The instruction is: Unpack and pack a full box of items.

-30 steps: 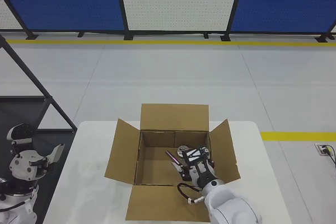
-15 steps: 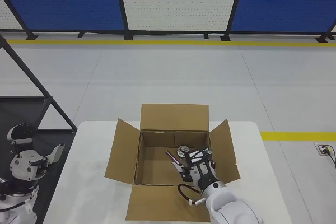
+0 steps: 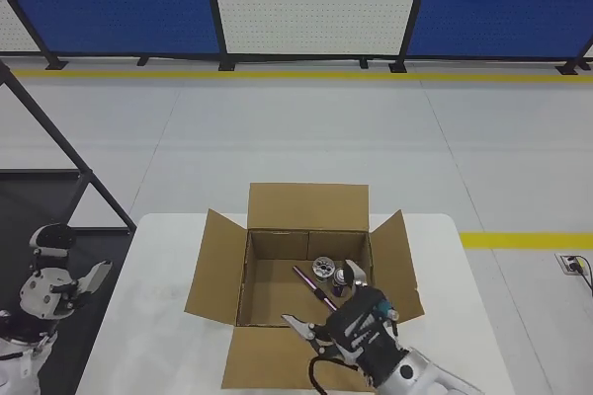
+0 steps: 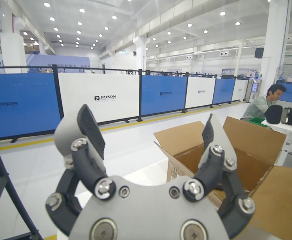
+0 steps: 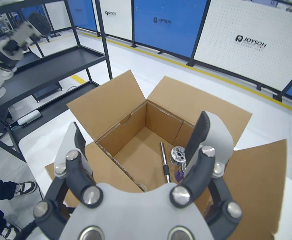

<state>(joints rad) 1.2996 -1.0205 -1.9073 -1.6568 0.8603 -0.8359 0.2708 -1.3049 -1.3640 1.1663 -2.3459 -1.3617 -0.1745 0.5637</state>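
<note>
An open cardboard box (image 3: 277,286) stands in the middle of the white table (image 3: 158,326), its flaps folded outward. On the box floor (image 5: 136,148) lie a metal rod (image 5: 164,161) with a purple end (image 3: 311,281), a round metal spool (image 5: 177,154) (image 3: 323,265) and a purple can (image 5: 181,172) (image 3: 351,275) beside it. My right gripper (image 5: 138,138) (image 3: 336,321) hangs open and empty above the box's near flap. My left gripper (image 4: 148,131) (image 3: 74,259) is open and empty, off the table's left end, with the box (image 4: 235,151) farther off.
A black shelf rack (image 5: 48,61) (image 3: 40,148) stands left of the table, with a small white device (image 5: 26,118) on its lower shelf. Blue and white fence panels (image 3: 306,25) close off the floor behind. Bare tabletop lies on both sides of the box.
My right gripper has pulled up and back out of the box to above the near flap, empty and wide open. The left arm has shifted slightly.
</note>
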